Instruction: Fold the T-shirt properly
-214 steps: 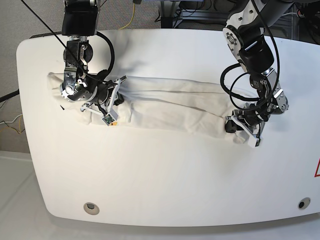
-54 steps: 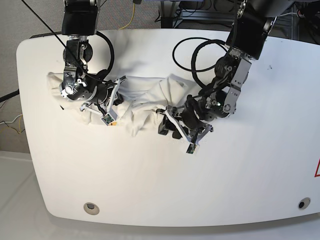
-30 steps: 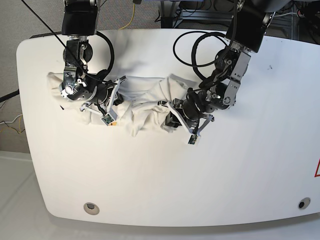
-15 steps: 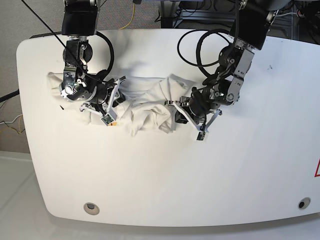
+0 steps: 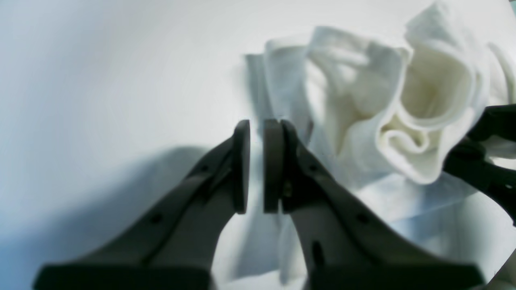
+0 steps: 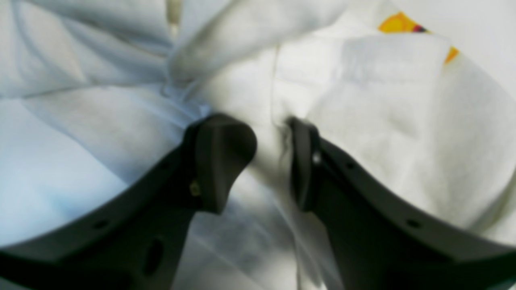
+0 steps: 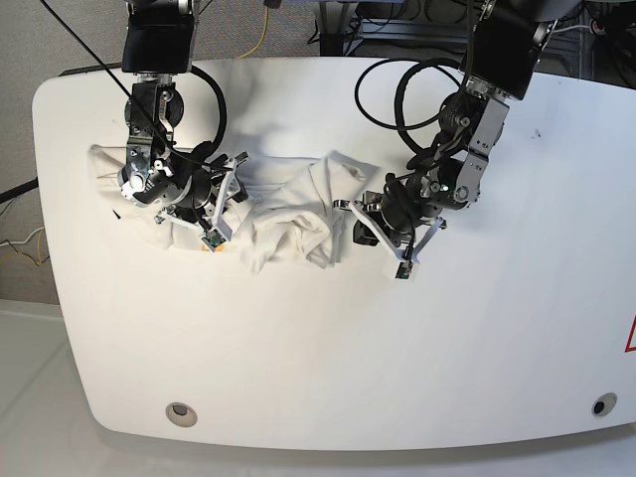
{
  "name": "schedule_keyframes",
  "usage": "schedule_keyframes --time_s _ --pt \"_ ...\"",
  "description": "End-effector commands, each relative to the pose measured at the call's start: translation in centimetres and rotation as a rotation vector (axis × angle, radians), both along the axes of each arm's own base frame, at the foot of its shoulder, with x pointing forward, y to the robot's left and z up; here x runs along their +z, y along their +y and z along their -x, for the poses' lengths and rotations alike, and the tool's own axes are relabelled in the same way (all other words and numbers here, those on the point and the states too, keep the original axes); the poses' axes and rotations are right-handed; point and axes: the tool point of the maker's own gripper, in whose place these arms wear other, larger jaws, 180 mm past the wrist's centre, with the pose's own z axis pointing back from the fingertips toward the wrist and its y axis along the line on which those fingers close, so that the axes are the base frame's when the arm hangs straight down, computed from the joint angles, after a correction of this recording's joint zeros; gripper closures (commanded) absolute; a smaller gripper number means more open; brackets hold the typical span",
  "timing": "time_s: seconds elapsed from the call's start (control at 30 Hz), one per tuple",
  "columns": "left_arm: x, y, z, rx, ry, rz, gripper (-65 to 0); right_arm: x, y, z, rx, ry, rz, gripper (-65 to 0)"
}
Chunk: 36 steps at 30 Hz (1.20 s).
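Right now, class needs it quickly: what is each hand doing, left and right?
Left hand: closed, empty, beside the T-shirt over the table.
Right hand: open, T-shirt cloth between its fingers.

Looks like a robotics lab or test cell. White rounded table w/ bolt holes near its front edge, two black arms w/ looped cables mounted at its far side, grey carpet beyond, a yellow cord and equipment frames at the back.
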Motion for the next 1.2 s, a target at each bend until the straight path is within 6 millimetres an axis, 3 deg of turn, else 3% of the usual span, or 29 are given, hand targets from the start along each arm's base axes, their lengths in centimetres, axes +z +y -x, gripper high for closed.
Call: schedule_keyframes --time_s 0.0,0.2,0.47,0.73,1.17 --pt "1.7 -0.1 -1.2 0.001 -0.054 0.015 -5.7 1.1 -1.6 -0.3 -0.004 -0.012 0.078 -25.6" --pt "1.4 0.6 -1.2 0.005 -0.053 -0.002 -5.7 2.7 -1.8 -1.0 0.000 -0.045 0.109 -25.6" --pt "1.2 0.4 -1.4 0.013 -0.055 0.006 -5.8 2.8 -1.8 -1.2 -0.001 -0.044 0.110 -25.6" --pt "1.5 -2.0 -2.7 0.018 -0.060 0.055 -5.8 2.5 -1.6 -0.7 0.000 -0.032 0.104 -25.6" --pt "5.1 -9.4 -3.0 -0.099 -0.105 0.141 -5.8 1.8 -1.8 0.2 0.001 -0.010 0.110 -25.6"
